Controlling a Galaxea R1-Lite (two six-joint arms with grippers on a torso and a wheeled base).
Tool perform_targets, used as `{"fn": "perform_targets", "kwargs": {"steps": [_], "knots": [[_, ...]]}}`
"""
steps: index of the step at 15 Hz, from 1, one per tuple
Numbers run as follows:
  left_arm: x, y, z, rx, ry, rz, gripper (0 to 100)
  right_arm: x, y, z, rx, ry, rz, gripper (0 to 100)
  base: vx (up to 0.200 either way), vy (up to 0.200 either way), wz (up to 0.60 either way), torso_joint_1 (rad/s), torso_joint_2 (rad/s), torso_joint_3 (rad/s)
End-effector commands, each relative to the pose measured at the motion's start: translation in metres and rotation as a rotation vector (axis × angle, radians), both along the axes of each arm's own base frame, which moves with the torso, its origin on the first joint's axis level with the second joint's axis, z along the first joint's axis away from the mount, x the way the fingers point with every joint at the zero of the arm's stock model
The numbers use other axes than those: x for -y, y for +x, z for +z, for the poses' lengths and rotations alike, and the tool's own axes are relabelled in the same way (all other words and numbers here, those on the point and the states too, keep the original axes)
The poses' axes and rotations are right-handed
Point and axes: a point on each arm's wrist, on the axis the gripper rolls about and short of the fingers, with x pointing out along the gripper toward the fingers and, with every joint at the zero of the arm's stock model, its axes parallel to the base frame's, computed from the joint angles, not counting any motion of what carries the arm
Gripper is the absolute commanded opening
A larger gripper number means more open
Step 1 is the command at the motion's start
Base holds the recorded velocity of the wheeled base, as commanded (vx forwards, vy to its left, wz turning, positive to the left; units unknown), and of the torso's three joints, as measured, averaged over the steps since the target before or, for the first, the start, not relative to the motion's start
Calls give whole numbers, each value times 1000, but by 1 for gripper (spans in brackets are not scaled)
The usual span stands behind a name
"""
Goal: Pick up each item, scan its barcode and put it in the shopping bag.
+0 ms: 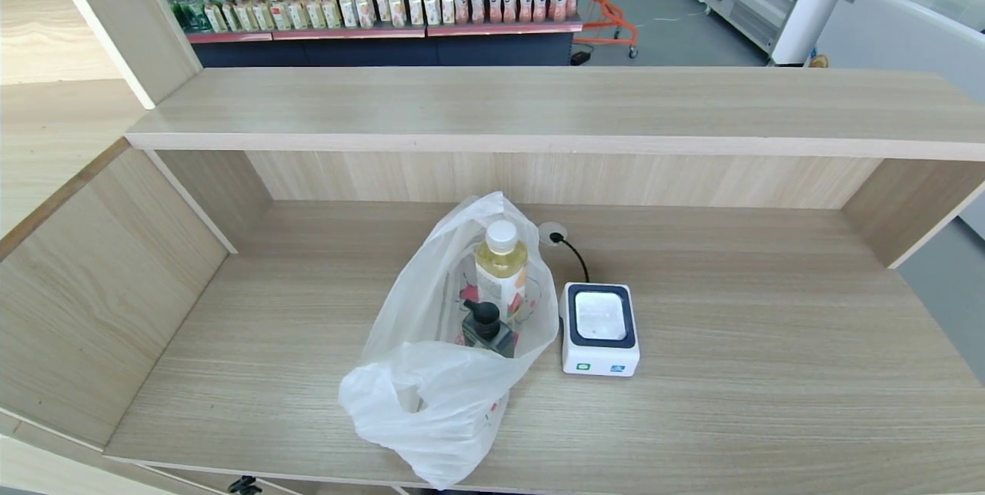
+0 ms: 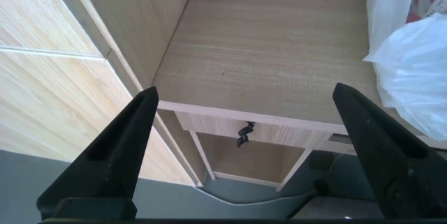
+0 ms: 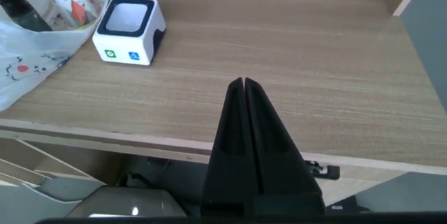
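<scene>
Translucent white plastic forms the shopping bag [image 1: 431, 403], which is set on the wooden counter [image 1: 731, 372] near its front edge, left of centre. Inside it a bottle [image 1: 502, 260] with a white cap and yellowish liquid is stood upright, and a dark item with a black cap [image 1: 485, 322] is lodged just in front of it (what that item is cannot be told). Just right of the bag, a white scanner [image 1: 600, 329] with a dark-framed window is placed, and a black cable [image 1: 573, 252] is led from its far side to a hole in the counter.

The left gripper [image 2: 244, 91] is held above the counter's near left edge, its fingers spread wide with nothing between them. The right gripper [image 3: 243, 84] is held over the near edge, to the right of the scanner, its fingers pressed flat together with nothing pinched.
</scene>
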Motion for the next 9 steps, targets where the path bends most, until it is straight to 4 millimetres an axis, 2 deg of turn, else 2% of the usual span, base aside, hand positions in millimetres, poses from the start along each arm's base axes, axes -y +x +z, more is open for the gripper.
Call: {"fn": "perform_targets", "kwargs": {"steps": [1, 9], "knots": [[0, 0, 0, 0, -1, 0, 100, 0, 0, 0, -2, -1, 0, 0, 0, 0, 0, 0, 0, 0], [0, 0, 0, 0, -1, 0, 100, 0, 0, 0, -2, -2, 0, 0, 0, 0, 0, 0, 0, 0]]}}
